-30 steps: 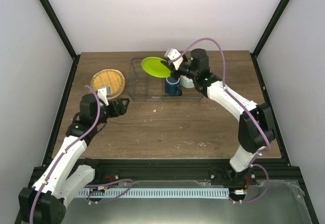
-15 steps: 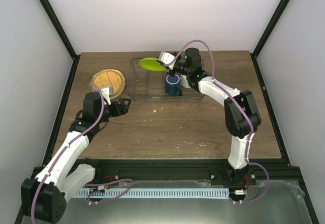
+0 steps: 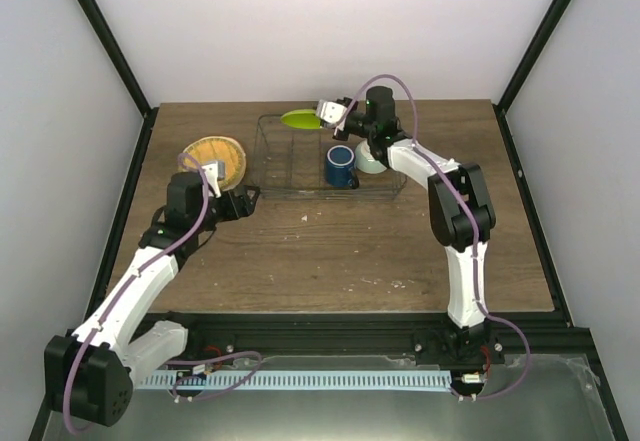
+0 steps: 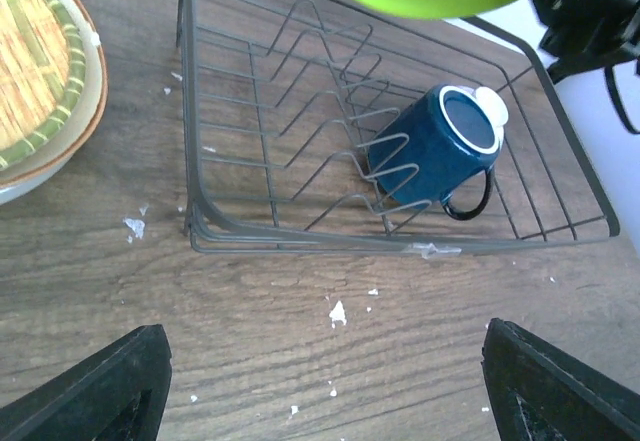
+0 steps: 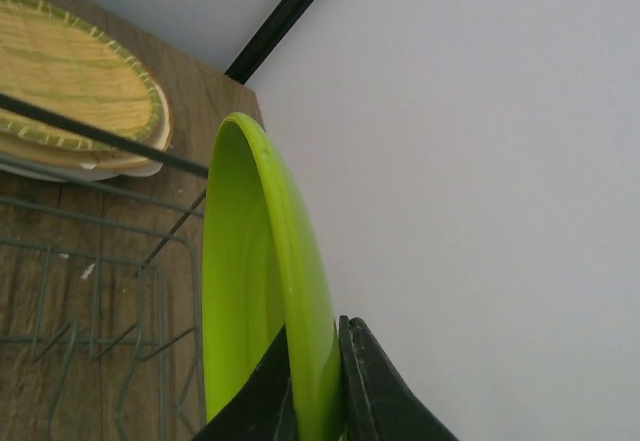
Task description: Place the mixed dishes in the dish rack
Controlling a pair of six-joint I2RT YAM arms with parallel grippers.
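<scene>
Rack (image 3: 300, 196) of thin wire at the far middle of the table (image 3: 330, 251), long side running left to right. Above its far edge, toward the left half: lime-green plate (image 5: 255, 291), pinched at the rim by the right claw (image 5: 318, 386), fingers tight on either face, plate clear of the wood and standing on edge in the wrist view; contact with the wires impossible to tell. Inside, right of centre: dark blue mug (image 4: 435, 151) leaning on the prongs, mouth upward, handle toward the near rail. Just right of that, pale bowl (image 3: 371, 161), also within the wires. Left of the rack, on the wood: tan woven plate (image 4: 25, 71) stacked on a paler plate (image 4: 55, 156), near the wires but not touching. Left claw (image 4: 330, 391) high over bare wood just in front of the rack's near left corner, fingers spread wide, nothing between them.
</scene>
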